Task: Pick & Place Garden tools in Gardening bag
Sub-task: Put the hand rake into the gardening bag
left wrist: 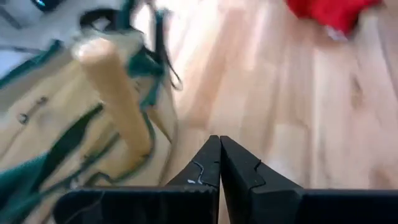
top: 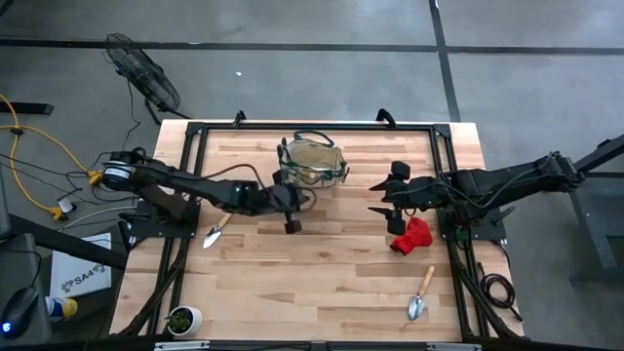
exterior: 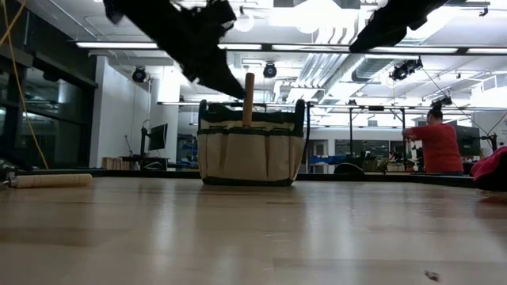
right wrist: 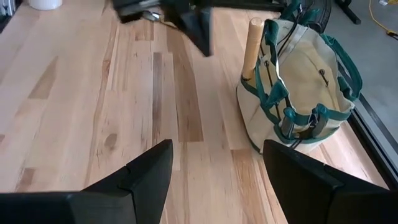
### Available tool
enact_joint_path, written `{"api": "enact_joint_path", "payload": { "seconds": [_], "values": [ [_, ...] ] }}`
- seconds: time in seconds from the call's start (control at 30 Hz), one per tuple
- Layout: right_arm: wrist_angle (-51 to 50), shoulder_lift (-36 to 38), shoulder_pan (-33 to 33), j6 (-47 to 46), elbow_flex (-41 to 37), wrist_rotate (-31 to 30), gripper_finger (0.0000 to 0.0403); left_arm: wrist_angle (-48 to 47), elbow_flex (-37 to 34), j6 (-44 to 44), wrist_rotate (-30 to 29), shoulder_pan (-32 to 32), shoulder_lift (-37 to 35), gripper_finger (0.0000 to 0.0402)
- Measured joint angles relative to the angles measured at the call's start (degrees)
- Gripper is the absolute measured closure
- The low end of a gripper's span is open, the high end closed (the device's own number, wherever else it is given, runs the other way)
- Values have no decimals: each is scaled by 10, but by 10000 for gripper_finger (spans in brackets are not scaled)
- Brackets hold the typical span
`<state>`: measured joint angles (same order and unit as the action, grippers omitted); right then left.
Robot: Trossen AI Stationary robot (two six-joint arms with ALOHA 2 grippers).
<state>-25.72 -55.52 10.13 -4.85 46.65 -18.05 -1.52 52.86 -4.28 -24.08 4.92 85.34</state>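
In the high view, a trowel (top: 419, 295) lies at lower right of the tabletop (top: 322, 273), the red glove (top: 412, 236) under the right hand (top: 382, 197), fingers spread. Left hand (top: 290, 224) hangs clenched, empty, beside the gardening bag (top: 314, 162) at top centre, a wooden handle (exterior: 248, 100) upright inside.

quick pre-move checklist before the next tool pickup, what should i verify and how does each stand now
1. Left gripper empty, jaws shut: ok.
2. Right gripper jaws open, nothing between them: ok.
3. Gardening bag upright with mouth open: ok.
4. Wooden handle stowed in the bag's side pocket, standing upright: ok.
5. Remaining tools reachable: red glove by the right gripper, trowel at the near right, trowel under the left arm: ok.
6. Pruning shears already in the bag: cannot tell.
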Motion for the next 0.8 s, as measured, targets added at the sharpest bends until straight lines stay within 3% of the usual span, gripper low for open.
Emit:
{"api": "enact_joint_path", "payload": {
  "seconds": [0.17, 0.57, 0.8],
  "values": [
    [2, -3, 0, 0, 0, 0, 160, 81, -38, -2, 20, -40, 10, 401],
    [7, -3, 0, 3, 0, 0, 160, 127, -43, 11, 59, -68, 12, 401],
    [7, -3, 0, 3, 0, 0, 160, 133, -43, 10, -6, -69, 12, 401]
  ]
}}
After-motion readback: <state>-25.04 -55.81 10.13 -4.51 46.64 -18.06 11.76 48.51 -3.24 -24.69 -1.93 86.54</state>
